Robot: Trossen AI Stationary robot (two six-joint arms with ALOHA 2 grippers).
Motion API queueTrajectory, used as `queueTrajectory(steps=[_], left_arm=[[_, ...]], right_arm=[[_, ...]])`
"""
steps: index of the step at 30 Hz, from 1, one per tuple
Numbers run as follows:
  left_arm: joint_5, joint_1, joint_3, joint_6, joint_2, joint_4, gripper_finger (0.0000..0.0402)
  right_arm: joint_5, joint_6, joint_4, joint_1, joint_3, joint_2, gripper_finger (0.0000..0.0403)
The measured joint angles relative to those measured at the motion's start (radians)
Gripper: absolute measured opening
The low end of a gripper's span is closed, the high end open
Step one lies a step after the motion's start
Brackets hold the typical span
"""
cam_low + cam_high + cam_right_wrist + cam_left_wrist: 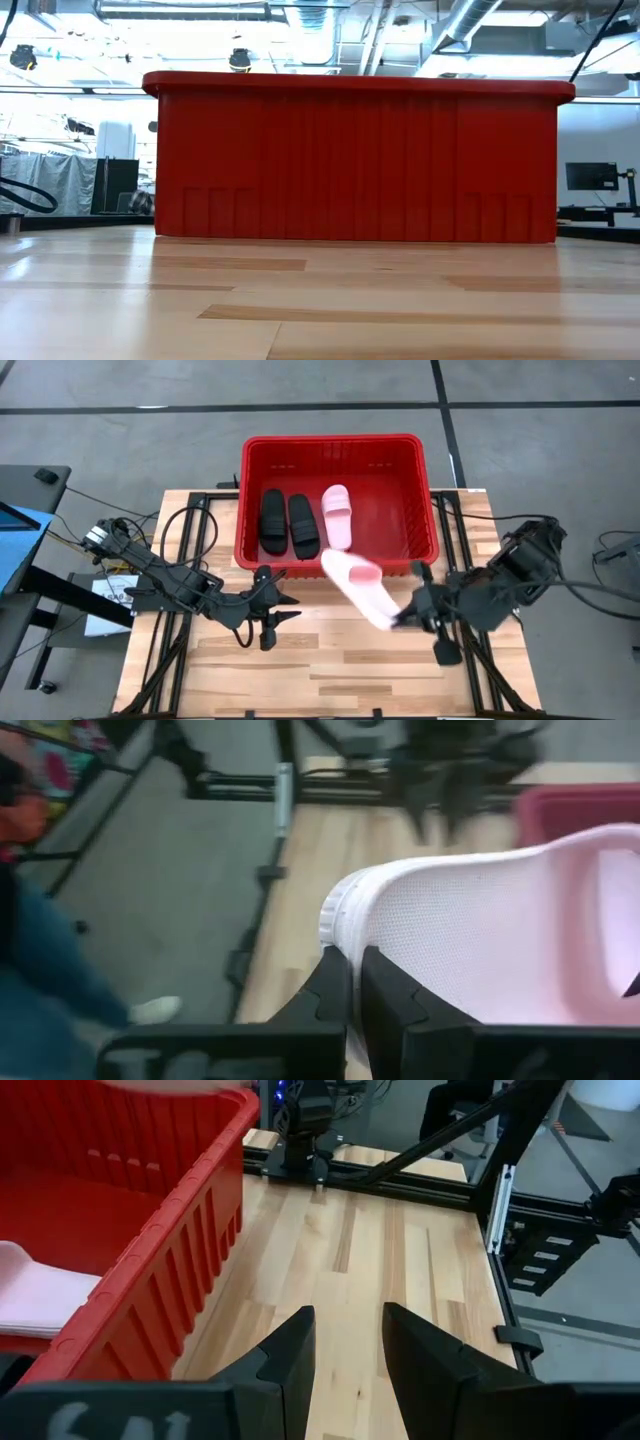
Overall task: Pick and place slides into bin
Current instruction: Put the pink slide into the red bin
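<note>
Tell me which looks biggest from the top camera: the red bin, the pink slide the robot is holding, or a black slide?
1. Red bin, by far.
2. Held pink slide, in the right gripper; raised nearer the camera, so maybe exaggerated.
3. Black slide.

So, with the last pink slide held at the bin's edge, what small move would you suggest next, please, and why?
Probably carry it a little further over the bin before releasing. The right gripper grips the pink slide by one end, and only its far end overlaps the near rim. Two black slides and a pink one already lie inside, with bare floor to their right. The left gripper waits open nearby.
</note>
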Motion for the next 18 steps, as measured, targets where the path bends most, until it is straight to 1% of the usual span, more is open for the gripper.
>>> queueTrajectory(steps=[2,5,8,15,18], left_arm=[[-0.007,0.000,0.000,-0.007,0.000,0.000,0.0108],[-0.047,0.000,0.000,-0.048,0.000,-0.008,0.0108],[-0.077,0.000,0.000,-0.090,0.000,-0.036,0.0108],[-0.123,0.000,0.000,-0.138,0.000,-0.088,0.0108],[-0.144,0.000,0.000,-0.135,0.000,-0.093,0.0108]], right_arm=[[0.033,-0.019,-0.041,-0.023,0.019,0.000,0.0000],[0.070,-0.051,-0.098,-0.072,0.037,0.000,0.0000],[0.096,-0.082,-0.140,-0.137,0.037,-0.001,0.0000],[0.092,-0.185,-0.175,-0.305,0.037,-0.002,0.0000],[0.064,-0.247,-0.176,-0.377,0.037,-0.005,0.0000]])
